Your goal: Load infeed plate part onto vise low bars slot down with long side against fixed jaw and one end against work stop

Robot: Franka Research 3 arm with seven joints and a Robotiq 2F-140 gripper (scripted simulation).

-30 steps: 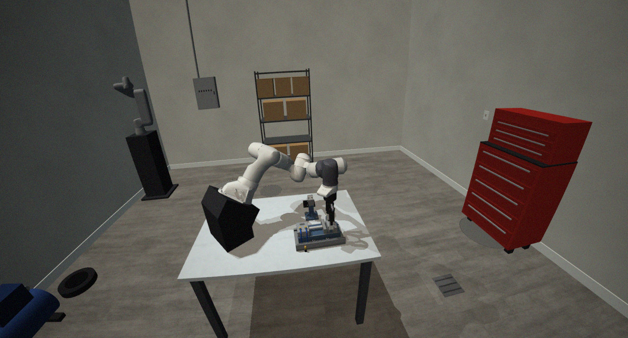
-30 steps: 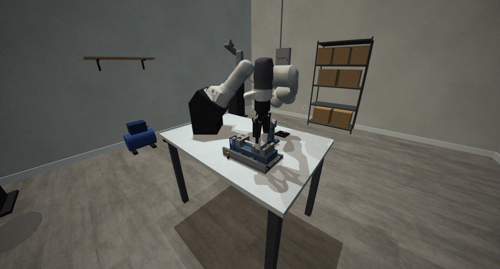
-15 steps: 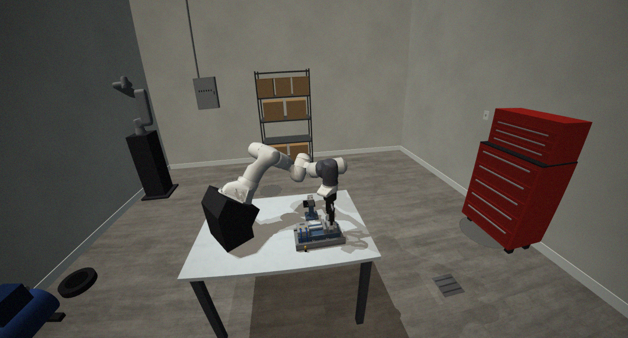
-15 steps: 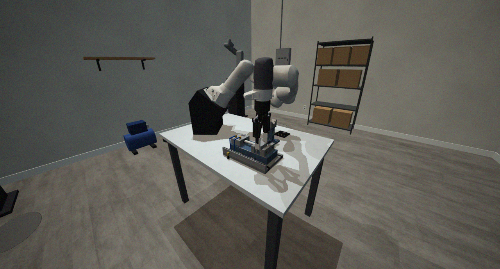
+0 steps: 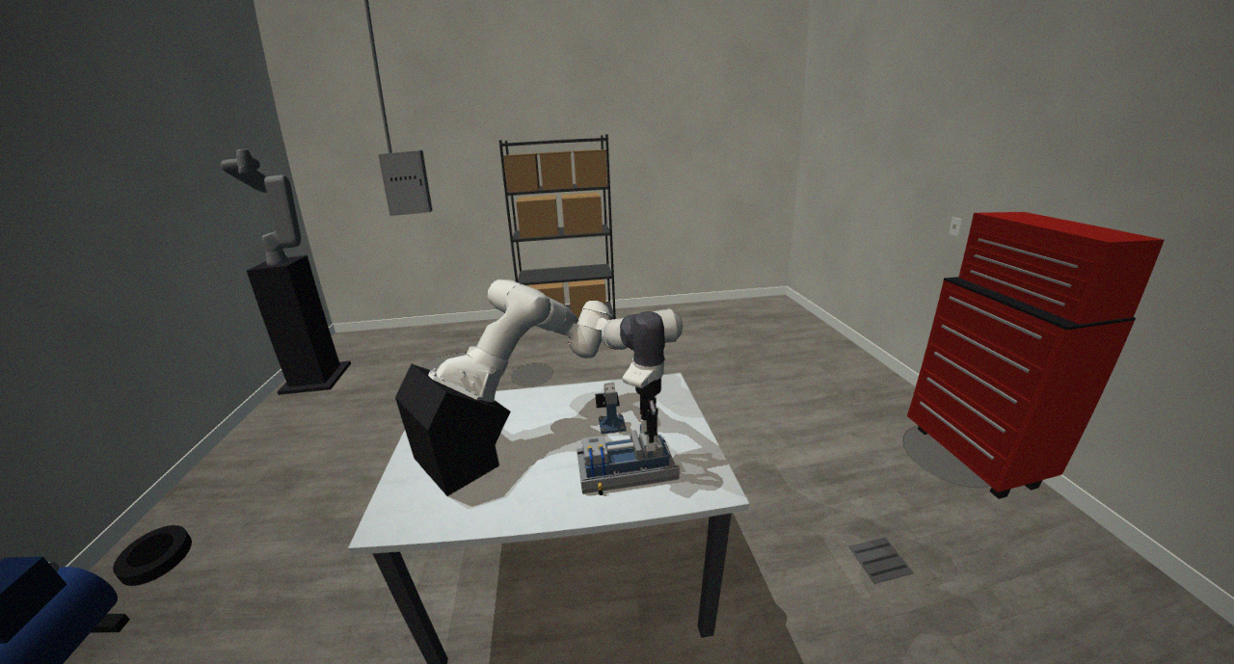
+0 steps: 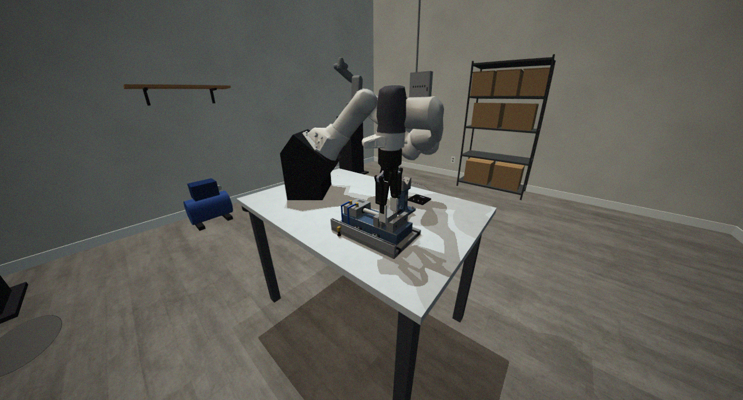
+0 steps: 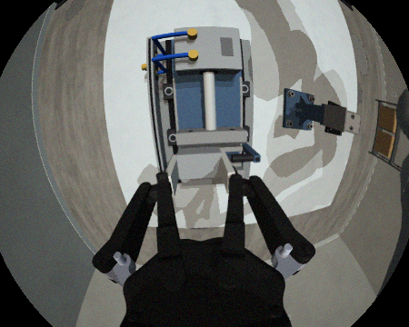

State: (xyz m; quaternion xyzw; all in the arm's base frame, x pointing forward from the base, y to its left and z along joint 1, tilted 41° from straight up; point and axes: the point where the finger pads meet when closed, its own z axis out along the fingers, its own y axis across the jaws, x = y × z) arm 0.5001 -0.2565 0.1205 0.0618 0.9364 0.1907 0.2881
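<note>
The vise [image 5: 639, 464] [image 6: 400, 233] [image 7: 184, 106] stands open, its moving jaw [image 7: 204, 137] on the cylinder rod [image 7: 209, 100]. My gripper [image 5: 651, 438] [image 6: 389, 211] [image 7: 199, 161] points down at the jaw end of the vise. It is shut on the grey part [image 7: 198, 164], with one light finger pad at each end. The part is low, beside the moving jaw in the wrist view. The work stop [image 7: 243, 158], a short dark rod on a blue bracket, is just outside the right finger. The slot, the two bars and any contact with the fixed jaw or bars cannot be made out.
The V-block stand [image 5: 610, 418] [image 7: 297, 109] stands beside the vise. The black infeed plate [image 6: 419, 199] lies behind it in the exterior view. Blue air hoses [image 7: 173, 35] rise at the cylinder end. A grey rail [image 6: 363, 237] runs along the vise's outer side.
</note>
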